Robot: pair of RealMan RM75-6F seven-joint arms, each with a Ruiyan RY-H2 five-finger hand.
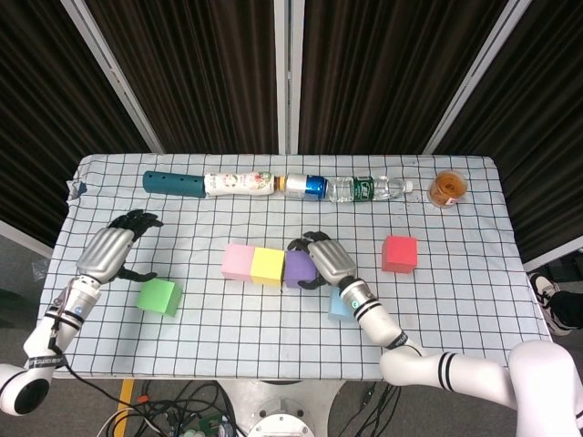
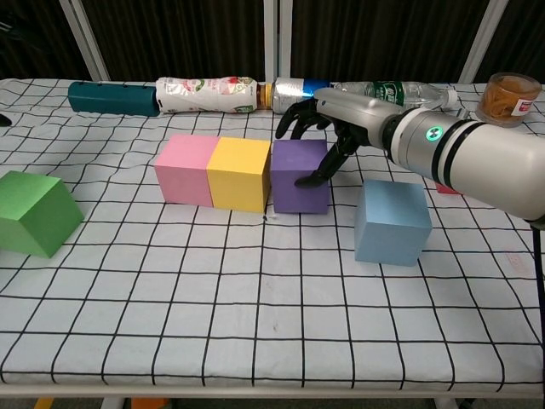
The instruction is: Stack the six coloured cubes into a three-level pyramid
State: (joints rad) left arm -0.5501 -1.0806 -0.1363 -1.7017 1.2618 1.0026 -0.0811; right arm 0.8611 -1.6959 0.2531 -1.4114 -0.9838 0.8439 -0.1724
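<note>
The right hand [image 2: 328, 136] grips the purple cube [image 2: 298, 176], its dark fingers draped over the top and far edge and its thumb pressed against the near face, so the cube is held rather than merely touched. That cube sits on the checked tablecloth [image 1: 273, 328] with its left face against the yellow cube [image 2: 239, 173], which in turn touches the pink cube [image 2: 186, 169]; the three form one straight row, which looks like the bottom level of the pyramid. Just beside the purple cube, toward the robot's right and a little nearer, stands the blue cube [image 2: 392, 221], partly hidden under the forearm in the head view. The red cube [image 1: 399, 253] lies farther right, well apart from the row. On the other side, the left hand [image 1: 109, 250] hovers with fingers apart and nothing in it, just beyond the green cube [image 1: 159, 296]. The step in hand seems to be seating the third base block. Next, I would judge, the right hand must let go without nudging the row, then pick up the blue cube and set it over a seam between two base cubes. A line of bottles [image 1: 273, 185] and a small jar [image 1: 447, 188] rest along the far edge.
</note>
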